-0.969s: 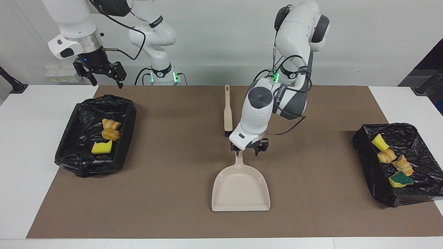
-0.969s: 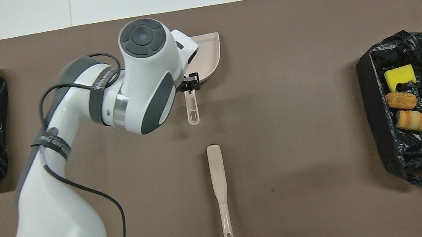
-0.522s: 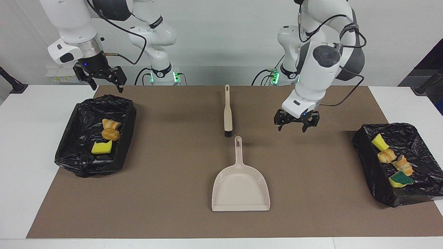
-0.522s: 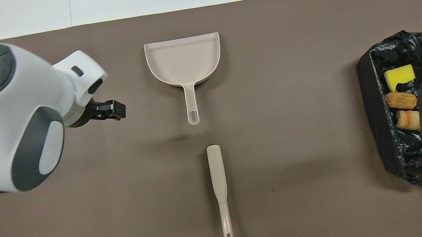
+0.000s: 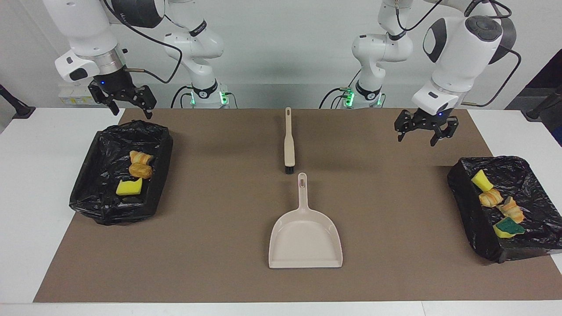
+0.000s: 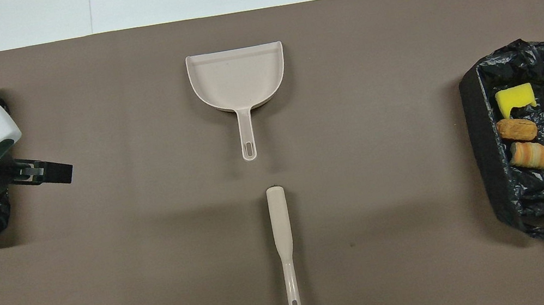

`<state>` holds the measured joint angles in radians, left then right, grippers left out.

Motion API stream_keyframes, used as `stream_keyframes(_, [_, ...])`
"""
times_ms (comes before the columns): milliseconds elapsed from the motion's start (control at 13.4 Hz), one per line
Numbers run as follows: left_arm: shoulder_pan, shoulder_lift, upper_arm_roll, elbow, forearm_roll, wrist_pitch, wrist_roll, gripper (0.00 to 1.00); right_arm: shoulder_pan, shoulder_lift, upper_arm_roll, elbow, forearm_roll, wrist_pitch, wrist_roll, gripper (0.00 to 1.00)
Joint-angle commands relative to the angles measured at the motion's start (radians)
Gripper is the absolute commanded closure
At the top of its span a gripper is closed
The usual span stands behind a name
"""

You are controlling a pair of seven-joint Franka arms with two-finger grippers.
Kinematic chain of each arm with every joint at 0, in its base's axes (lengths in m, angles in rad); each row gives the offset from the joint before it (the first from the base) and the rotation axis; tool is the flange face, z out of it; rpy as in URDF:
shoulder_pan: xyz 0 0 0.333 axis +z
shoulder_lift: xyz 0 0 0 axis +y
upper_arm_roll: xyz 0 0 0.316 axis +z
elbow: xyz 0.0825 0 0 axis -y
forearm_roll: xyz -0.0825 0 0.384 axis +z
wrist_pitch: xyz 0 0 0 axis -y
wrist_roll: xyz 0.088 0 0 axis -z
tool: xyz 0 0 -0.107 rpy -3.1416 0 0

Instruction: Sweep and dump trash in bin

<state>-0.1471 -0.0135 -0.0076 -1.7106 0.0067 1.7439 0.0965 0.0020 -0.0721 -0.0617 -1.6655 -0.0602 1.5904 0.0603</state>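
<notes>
Left hand [image 5: 425, 132] raised above the brown mat [image 5: 219, 219], up in the air over the strip between the dustpan [image 5: 306, 239] and the black-lined bin [image 5: 509, 175] at the left arm's end of the counter [image 5: 39, 184]; fingers pointing down, spread wide, gripping nothing. Forearm angled down from a bent elbow high above. In the overhead view, left hand [image 6: 46, 173] just beside that bin's edge.

Right hand [image 5: 123, 98] hanging high above the other black-lined bin [image 5: 94, 199], at the right arm's end of the counter; fingers likewise spread wide and empty, wrist tilted slightly.

Dustpan flat on the mat at mid-counter, handle toward the robots, pan empty. Brush [image 5: 288, 145] nearer to the robots than the dustpan, in line with its handle, bristle end just short of the handle tip, not touching.

All trash [image 5: 498, 206] inside the two bins. Left arm's bin: a yellow sponge chunk [image 5: 481, 180], two striped pastries [image 5: 491, 198], a green-faced sponge [image 5: 508, 228]. Right arm's bin: two pastries [image 5: 140, 163] touching each other, and a yellow sponge [image 5: 128, 187] just beside them, farther from the robots.
</notes>
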Motion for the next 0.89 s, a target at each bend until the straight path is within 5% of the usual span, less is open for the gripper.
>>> stream_keyframes(0, [0.034, 0.085, -0.008, 0.204, -0.008, -0.157, 0.014, 0.0, -0.007, 0.008, 0.005, 0.013, 0.016, 0.0, 0.0, 0.0])
stream_keyframes(820, [0.072, 0.0, 0.0, 0.094, -0.013, -0.098, 0.04, 0.0, 0.013, 0.002, 0.011, 0.018, 0.022, -0.079, -0.005, 0.0])
